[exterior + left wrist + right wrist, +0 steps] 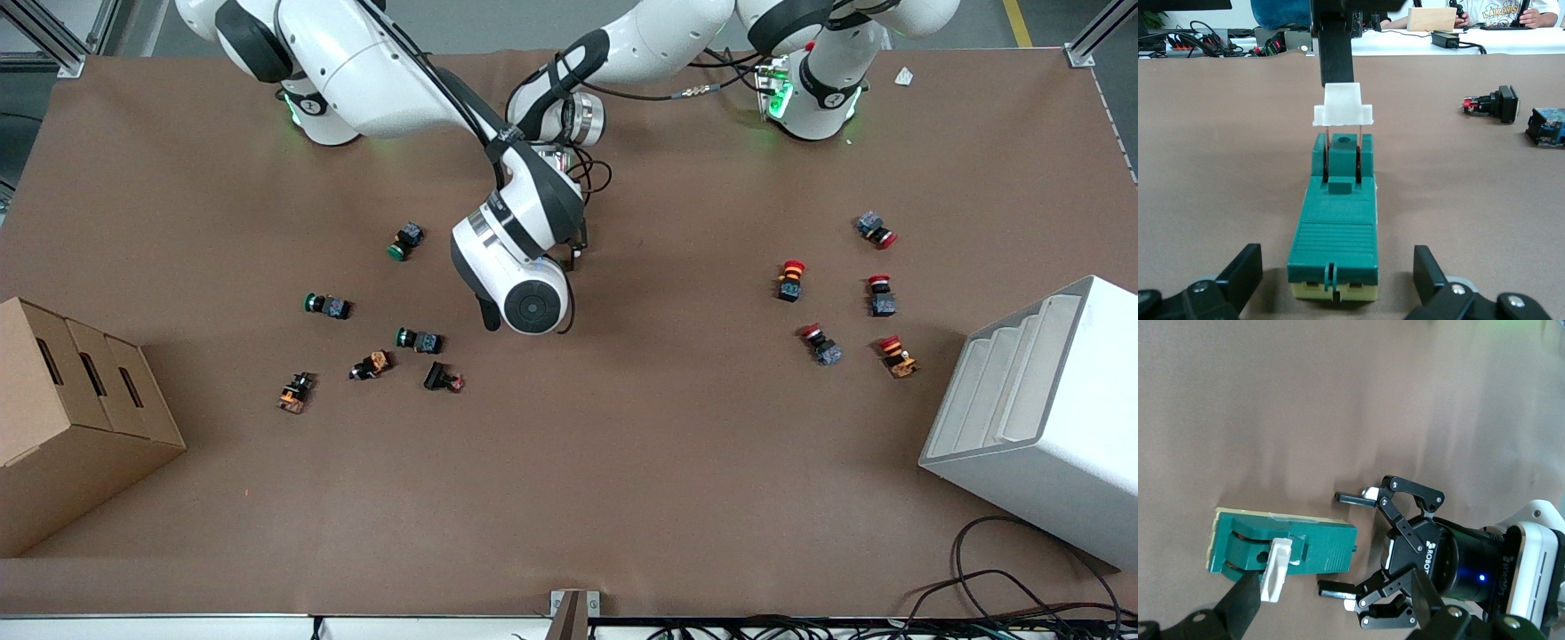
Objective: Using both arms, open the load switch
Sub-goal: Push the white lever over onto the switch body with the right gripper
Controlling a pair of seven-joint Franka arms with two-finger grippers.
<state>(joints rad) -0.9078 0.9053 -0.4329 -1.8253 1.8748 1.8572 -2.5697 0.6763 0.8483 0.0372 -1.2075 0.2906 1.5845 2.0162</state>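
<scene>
Two white arms meet over the brown table (pixel 622 480), just toward 12 o'clock from its middle in the front view. The right arm (pixel 524 258) reaches in from the 11 o'clock base and the left arm (pixel 640 44) from the 1 o'clock base. The right arm's wrist covers the spot where they meet, so the load switch cannot be made out here. Green-capped push buttons (pixel 326 305) lie scattered toward 9 o'clock and red-capped ones (pixel 790 280) toward 3 o'clock. A cardboard box (pixel 71 400) sits at 8 o'clock and a white bin (pixel 1049 400) at 4 o'clock.

In the left wrist view the load switch (pixel 1337 230) lies flat on the table, a dark green block. Its white toggle (pixel 1343 107) stands lifted off the body on two thin pins. The left end effector (pixel 1336 273) is spread wide. Its fingers (pixel 1238 273) flank the end of the switch away from the toggle without touching it. A dark finger of the right end effector comes down onto the toggle.

In the right wrist view the load switch (pixel 1285 550) shows from above. The left end effector's two fingertips stand apart on either side of its plain end. The right end effector (pixel 1335 613) is also spread open, with one finger (pixel 1241 603) right at the toggle.
</scene>
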